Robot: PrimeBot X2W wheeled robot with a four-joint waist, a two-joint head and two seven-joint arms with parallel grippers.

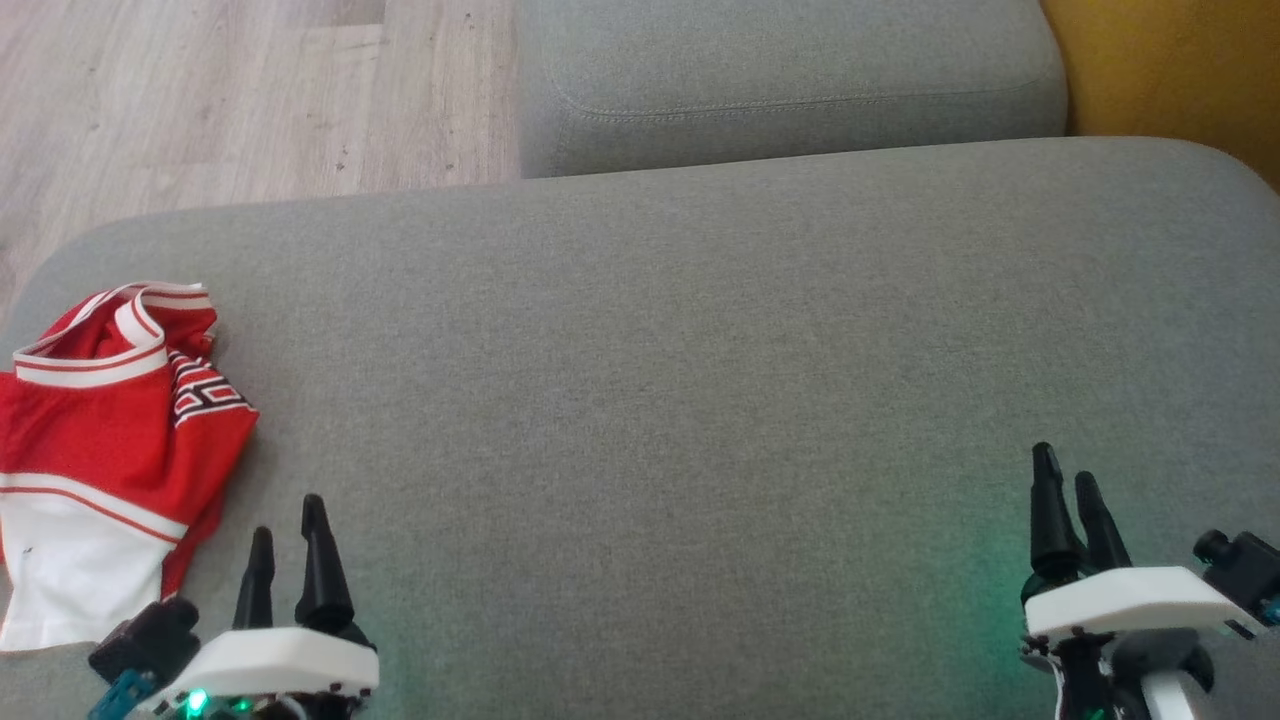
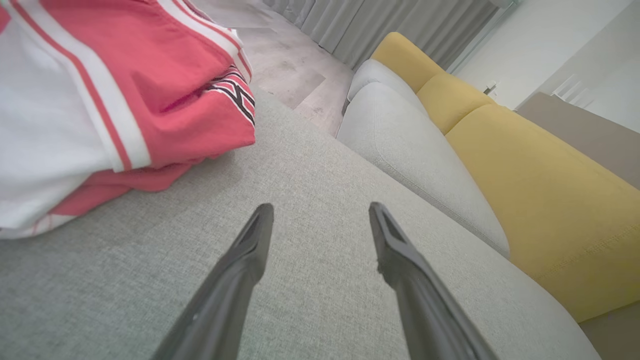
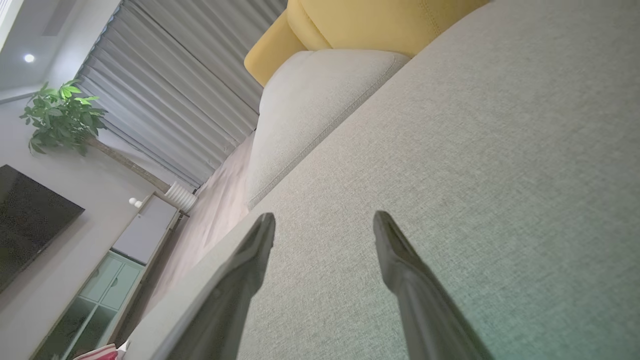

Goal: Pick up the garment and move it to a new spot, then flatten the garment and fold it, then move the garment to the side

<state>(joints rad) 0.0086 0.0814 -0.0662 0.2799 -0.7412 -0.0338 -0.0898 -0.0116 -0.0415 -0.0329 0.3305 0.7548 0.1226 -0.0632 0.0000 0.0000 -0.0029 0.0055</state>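
Left gripper (image 2: pixel 320 208) over the grey seat cushion (image 2: pixel 310 280), its two dark fingers (image 2: pixel 240 265) spread wide with nothing between them. Garment (image 2: pixel 100 100), red and white with striped trim, is heaped on the cushion's left part, clear of the fingers. Past the cushion's far edge there is pale wood floor (image 2: pixel 295 75), then a grey curtain (image 2: pixel 390 25). A second grey cushion (image 2: pixel 415 155) butts against the seat cushion's far right side. A yellow backrest (image 2: pixel 540 200) runs along the cushion's right side.
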